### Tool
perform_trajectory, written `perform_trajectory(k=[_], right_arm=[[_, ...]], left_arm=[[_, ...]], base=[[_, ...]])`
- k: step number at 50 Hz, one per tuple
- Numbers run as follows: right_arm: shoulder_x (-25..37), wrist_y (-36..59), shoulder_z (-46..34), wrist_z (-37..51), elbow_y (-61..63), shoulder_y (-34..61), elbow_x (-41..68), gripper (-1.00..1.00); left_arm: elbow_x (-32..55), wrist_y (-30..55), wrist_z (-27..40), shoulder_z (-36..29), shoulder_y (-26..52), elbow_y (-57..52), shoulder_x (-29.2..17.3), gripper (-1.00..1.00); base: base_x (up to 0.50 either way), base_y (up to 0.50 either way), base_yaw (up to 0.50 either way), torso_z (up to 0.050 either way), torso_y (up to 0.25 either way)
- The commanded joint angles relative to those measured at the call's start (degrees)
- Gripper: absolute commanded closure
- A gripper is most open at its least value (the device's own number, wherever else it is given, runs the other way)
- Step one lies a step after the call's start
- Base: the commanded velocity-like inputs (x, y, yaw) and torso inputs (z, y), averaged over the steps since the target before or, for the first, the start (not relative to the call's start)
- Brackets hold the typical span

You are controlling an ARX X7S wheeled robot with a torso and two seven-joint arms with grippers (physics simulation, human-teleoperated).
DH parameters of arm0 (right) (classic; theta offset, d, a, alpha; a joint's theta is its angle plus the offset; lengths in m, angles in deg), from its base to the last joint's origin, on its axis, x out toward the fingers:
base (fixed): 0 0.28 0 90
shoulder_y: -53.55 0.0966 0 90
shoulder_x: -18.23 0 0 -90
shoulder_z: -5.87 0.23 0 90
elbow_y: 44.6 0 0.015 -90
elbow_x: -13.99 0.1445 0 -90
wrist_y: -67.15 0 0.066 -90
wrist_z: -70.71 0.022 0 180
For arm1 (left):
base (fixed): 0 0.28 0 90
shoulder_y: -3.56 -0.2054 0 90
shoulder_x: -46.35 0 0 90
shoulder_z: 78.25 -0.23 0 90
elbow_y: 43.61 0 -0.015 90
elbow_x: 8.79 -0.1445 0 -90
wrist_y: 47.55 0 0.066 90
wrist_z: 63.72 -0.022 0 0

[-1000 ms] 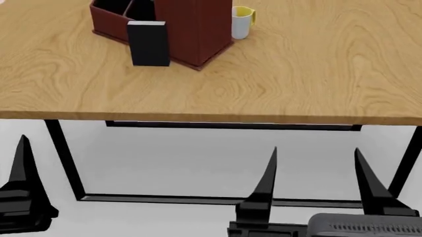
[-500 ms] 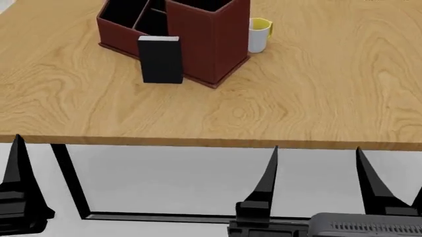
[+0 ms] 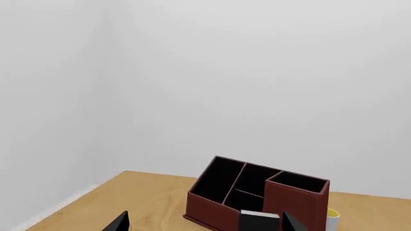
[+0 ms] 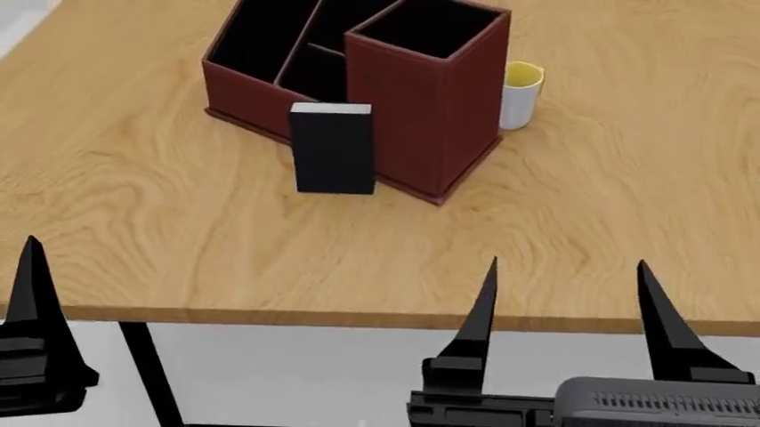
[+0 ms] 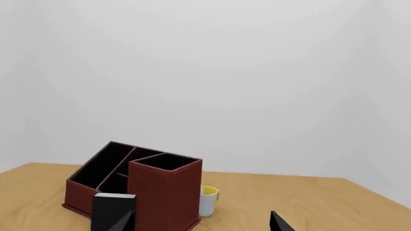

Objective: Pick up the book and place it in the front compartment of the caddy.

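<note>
While the book (image 4: 333,149) stands upright on the table (image 4: 570,240), right up against the front wall of the caddy (image 4: 356,89) near the far edge, both arms wait low at the near edge; the right gripper (image 4: 564,307) has its two fingers spread wide apart with nothing between them. Both fingers of the left gripper (image 4: 30,307) show (spread wide open); a yellow-and-white mug (image 4: 519,94) sits just behind the caddy's tall part.

One book (image 4: 333,148), one caddy (image 4: 410,93), one mug (image 4: 519,95), one table (image 4: 618,213), two hands.
</note>
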Motion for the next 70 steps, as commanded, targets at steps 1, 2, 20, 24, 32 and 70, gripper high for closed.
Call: perform_trajectory(k=[1, 2, 20, 24, 32, 70], right_arm=[[0.33, 0.40, -0.46, 0.47, 0.03, 0.49, 0.21, -1.00], [0.35, 0.39, -0.44, 0.49, 0.03, 0.50, 0.29, -1.00], [0.79, -0.35, -0.37, 0.92, -0.46, 0.75, 1.04, -1.00], [0.80, -0.66, -0.45, 1.04, -0.92, 0.74, 1.17, -1.00], [0.97, -1.00, -0.42, 1.30, -1.16, 0.59, 1.43, -1.00], [1.96, -0.13, -1.28, 2.94, -0.64, 1.48, 1.93, -1.00]], left_arm=[[0.40, 0.06, 0.74, -0.24, 0.45, -0.05, -0.48, -1.00], [0.54, 0.24, 0.82, -0.19, 0.46, -0.29, -0.55, -1.00], [1.35, 0.48, 1.81, -0.64, 0.62, -0.78, -1.35, -1.00], [1.52, 0.27, 1.99, -0.61, 0.28, -0.75, -1.49, -1.00], [1.60, -0.20, 2.25, -1.04, 0.41, -0.16, -1.76, -1.00], [2.20, -2.08, 3.76, -1.79, 0.08, 0.51, -3.03, -1.00]], base=[[0.35, 0.32, 0.00, 0.000, 0.000], [0.34, 0.32, 0.00, 0.000, 0.000], [0.35, 0.31, 0.00, 0.000, 0.001], [0.35, 0.23, 0.00, 0.000, 0.000], [0.35, 0.22, 0.00, 0.000, 0.001], [0.35, 0.14, 0.00, 0.000, 0.001]])
